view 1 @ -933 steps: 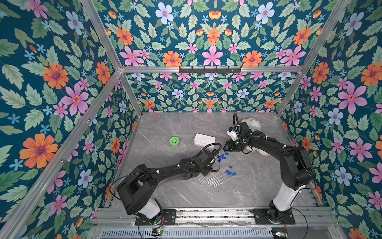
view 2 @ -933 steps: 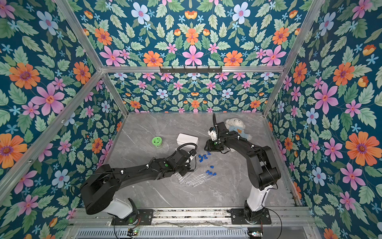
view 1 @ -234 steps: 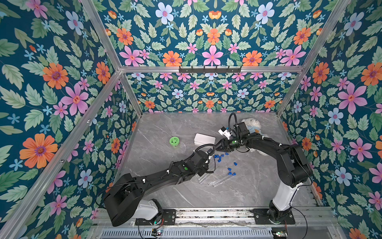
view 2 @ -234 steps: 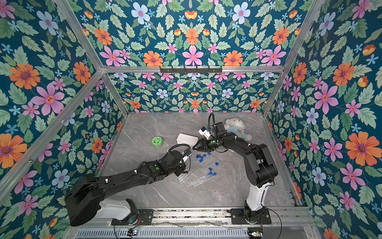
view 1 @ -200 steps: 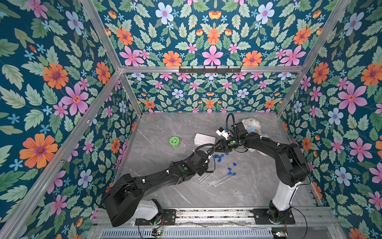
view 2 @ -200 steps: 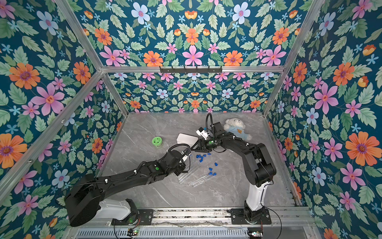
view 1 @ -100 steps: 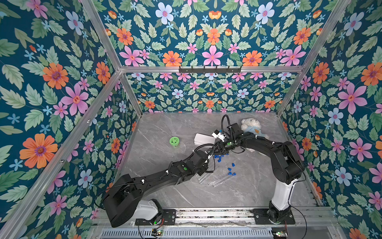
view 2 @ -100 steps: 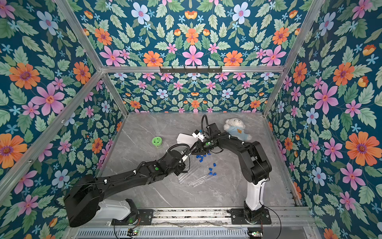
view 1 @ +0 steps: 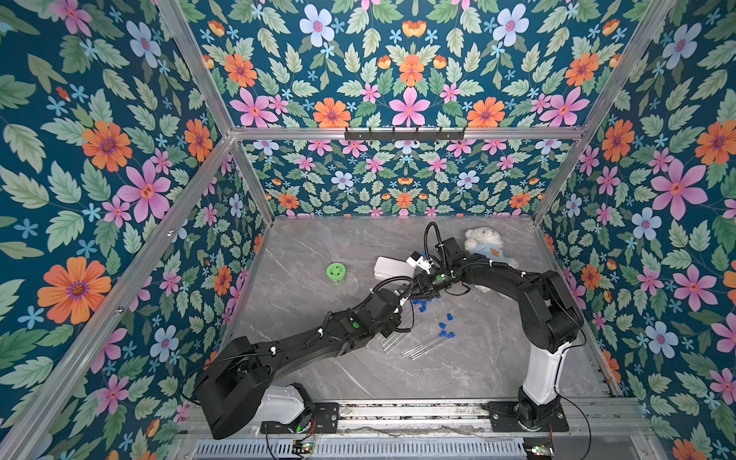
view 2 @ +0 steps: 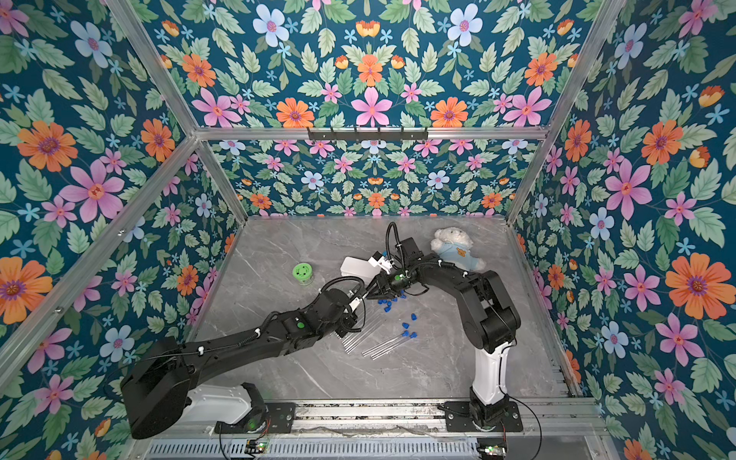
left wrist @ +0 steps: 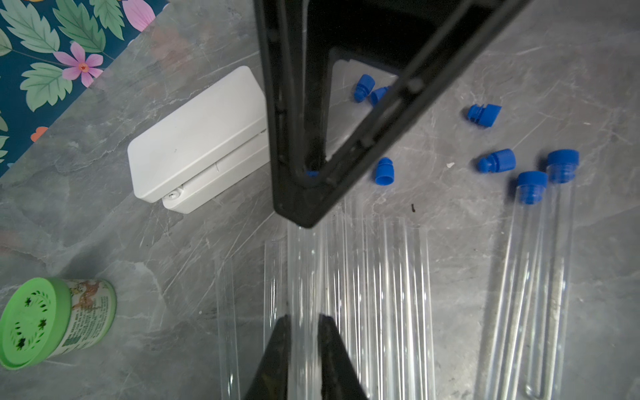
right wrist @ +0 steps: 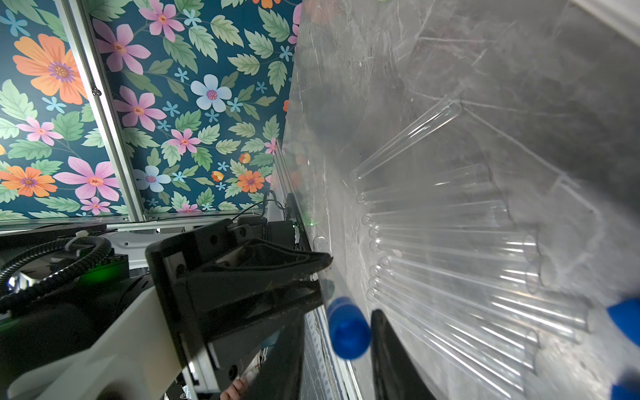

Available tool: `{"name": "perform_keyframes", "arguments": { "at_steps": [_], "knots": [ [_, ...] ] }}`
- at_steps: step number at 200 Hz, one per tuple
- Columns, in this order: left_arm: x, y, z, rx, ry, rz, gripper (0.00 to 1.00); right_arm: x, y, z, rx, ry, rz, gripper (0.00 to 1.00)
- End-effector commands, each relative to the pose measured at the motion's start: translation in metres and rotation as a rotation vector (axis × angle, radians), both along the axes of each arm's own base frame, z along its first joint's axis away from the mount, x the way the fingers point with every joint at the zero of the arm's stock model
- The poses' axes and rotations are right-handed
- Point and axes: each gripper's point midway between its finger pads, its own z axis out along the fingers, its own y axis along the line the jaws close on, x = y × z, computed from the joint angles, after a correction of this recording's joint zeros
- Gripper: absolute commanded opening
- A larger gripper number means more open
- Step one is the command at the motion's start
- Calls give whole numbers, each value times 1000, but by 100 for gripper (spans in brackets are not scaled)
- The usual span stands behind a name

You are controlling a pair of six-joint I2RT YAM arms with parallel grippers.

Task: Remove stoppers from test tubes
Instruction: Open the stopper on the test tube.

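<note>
Hiding most of stopper (left wrist: 311, 173): right tool (right wrist: 343, 311), grip not vis.; left tool (left wrist: 304, 318) clamped on test tube (left wrist: 304, 270).

1. Thin clear test tube (left wrist: 306, 270) in my left gripper (left wrist: 301, 329): its plugged end is hidden behind my right gripper's black fingers (left wrist: 282, 138). Only a sliver of its bright blue plastic stopper (left wrist: 311, 173) shows, and it is unclear whether those fingers clamp it.
2. Blue stopper (right wrist: 348, 329) at my right fingers, right wrist view: blurred.
3. Loose clear tubes (left wrist: 381, 294): ends cut off by the left wrist picture's edge.
4. White rectangular plastic box (left wrist: 197, 138): one end covered by my right fingers.
5. Green-lidded round jar (left wrist: 34, 322): clipped at the edge.
6. White plush bear (view 1: 484, 241): lower body behind my right arm.
7. My fingertips, both top views: too small to read.
</note>
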Motion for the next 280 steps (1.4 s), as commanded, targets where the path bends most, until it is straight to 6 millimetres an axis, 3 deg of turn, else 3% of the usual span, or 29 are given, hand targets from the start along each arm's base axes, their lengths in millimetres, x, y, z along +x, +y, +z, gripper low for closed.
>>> {"name": "perform_keyframes", "arguments": {
  "at_steps": [1,99,161,239,280],
  "knots": [
    [0,-3,2,-10,-8,-17,6,-4,3,3,24,-15,31,32],
    [-1,-4,0,-8,0,-22,6,-1,1,0,-6,-37,18,18],
    [-1,0,-4,23,3,-11,0,1,-3,-1,-32,-49,4,13],
    [-3,1,-12,76,9,-11,0,8,-14,-3,-80,-83,-36,6],
    [-5,2,-16,99,13,-12,0,13,-19,7,-40,-88,-59,4]
  ]
}}
